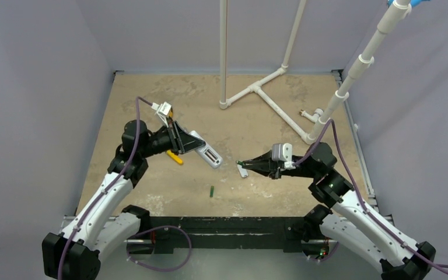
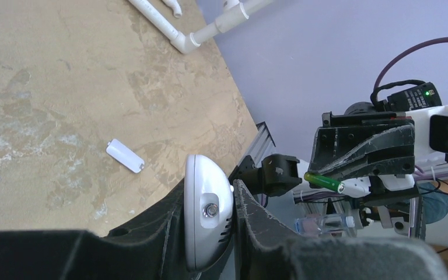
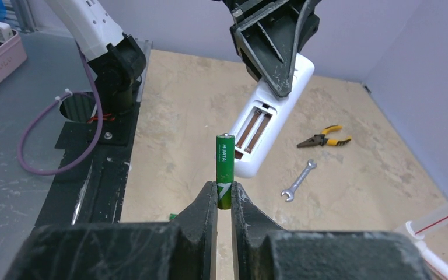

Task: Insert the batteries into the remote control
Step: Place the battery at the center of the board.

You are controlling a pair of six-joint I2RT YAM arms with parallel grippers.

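Observation:
My left gripper (image 1: 189, 143) is shut on the white remote control (image 1: 208, 154) and holds it tilted above the table, left of centre. The remote's end (image 2: 209, 210) sits pinched between the left fingers. Its back faces my right wrist camera, and the empty battery compartment (image 3: 254, 129) is uncovered. My right gripper (image 3: 224, 188) is shut on the lower end of one green battery (image 3: 224, 166), which stands upright a short way in front of that compartment. A second battery (image 1: 212, 191) lies on the table nearer the arm bases.
The white battery cover (image 1: 242, 171) lies on the table under the right gripper's tip. Yellow-handled pliers (image 3: 324, 138) and a silver wrench (image 3: 298, 180) lie beyond the remote. A white pipe frame (image 1: 256, 90) stands at the back, and walls enclose the table.

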